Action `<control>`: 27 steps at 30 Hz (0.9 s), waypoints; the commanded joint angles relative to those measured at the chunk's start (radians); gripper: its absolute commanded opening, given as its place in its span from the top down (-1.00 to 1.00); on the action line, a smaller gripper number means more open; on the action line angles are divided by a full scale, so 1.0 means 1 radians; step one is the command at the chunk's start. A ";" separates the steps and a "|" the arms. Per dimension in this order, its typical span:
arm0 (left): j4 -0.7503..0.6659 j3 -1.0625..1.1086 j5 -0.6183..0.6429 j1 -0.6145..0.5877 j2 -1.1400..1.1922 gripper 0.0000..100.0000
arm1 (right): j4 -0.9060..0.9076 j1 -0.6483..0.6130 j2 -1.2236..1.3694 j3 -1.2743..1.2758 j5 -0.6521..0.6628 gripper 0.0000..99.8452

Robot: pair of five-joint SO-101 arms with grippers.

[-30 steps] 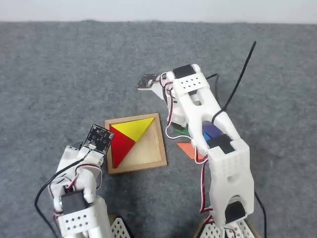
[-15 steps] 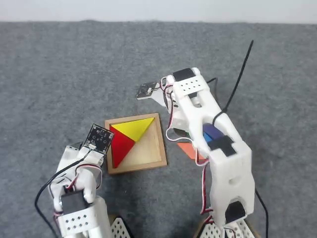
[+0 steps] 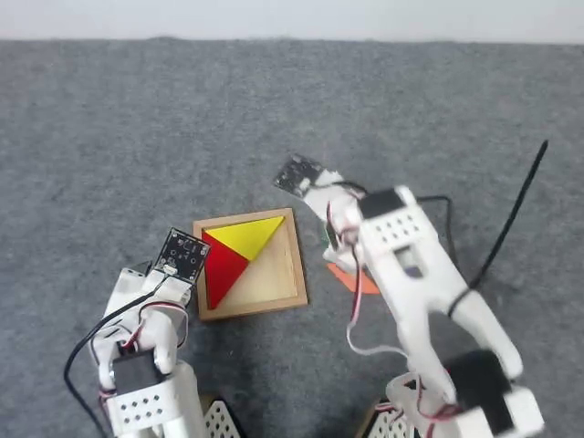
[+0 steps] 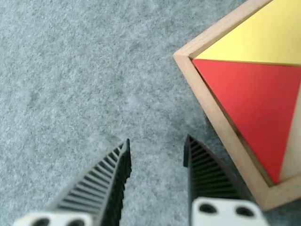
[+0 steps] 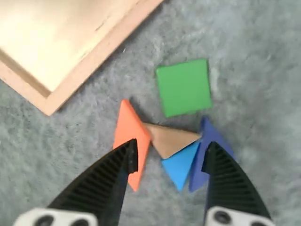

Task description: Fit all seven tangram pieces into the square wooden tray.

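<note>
— Where is the tray now?

— The square wooden tray [image 3: 297,266] lies on the grey carpet [image 3: 109,137], between the two arms in the high view. Two pieces are inside it, the yellow triangle [image 3: 248,234] and the red triangle [image 3: 222,265]. They touch along one edge and both points meet in one corner of the tray. The other part of the tray floor is bare wood.

— And the other pieces?

— Five pieces lie on the carpet just beside the tray, on the side of the right arm. The green square [image 5: 183,87] lies alone, near the others but apart from them. The orange piece [image 5: 129,127], the tan triangle [image 5: 171,136], the light blue triangle [image 5: 181,169] and the dark blue piece [image 5: 209,132] make one group, each touching its neighbour.

— How do the grippers stand?

— The right gripper [image 5: 171,142] hangs above this group with its jaws spread wide and nothing between them. One finger is over the orange piece, the other over the dark blue piece. I cannot tell if they touch them. The left gripper [image 4: 157,140] is above bare carpet, just beside a corner of the tray. Its jaws are also spread and it holds nothing.
</note>
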 commanded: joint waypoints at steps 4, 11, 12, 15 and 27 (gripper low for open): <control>0.003 -0.013 -0.009 -0.008 -0.018 0.65 | -0.120 0.117 -0.081 0.061 -0.207 0.56; 0.003 -0.013 -0.009 -0.008 -0.018 0.65 | -0.101 0.216 0.021 -0.014 -0.278 0.56; 0.003 -0.013 -0.009 -0.008 -0.018 0.65 | -0.107 0.231 0.042 -0.029 -0.276 0.56; 0.003 -0.013 -0.009 -0.008 -0.018 0.65 | -0.130 0.259 0.124 -0.060 -0.222 0.56; 0.003 -0.013 -0.009 -0.008 -0.018 0.65 | -0.088 0.262 0.443 -0.296 -0.026 0.55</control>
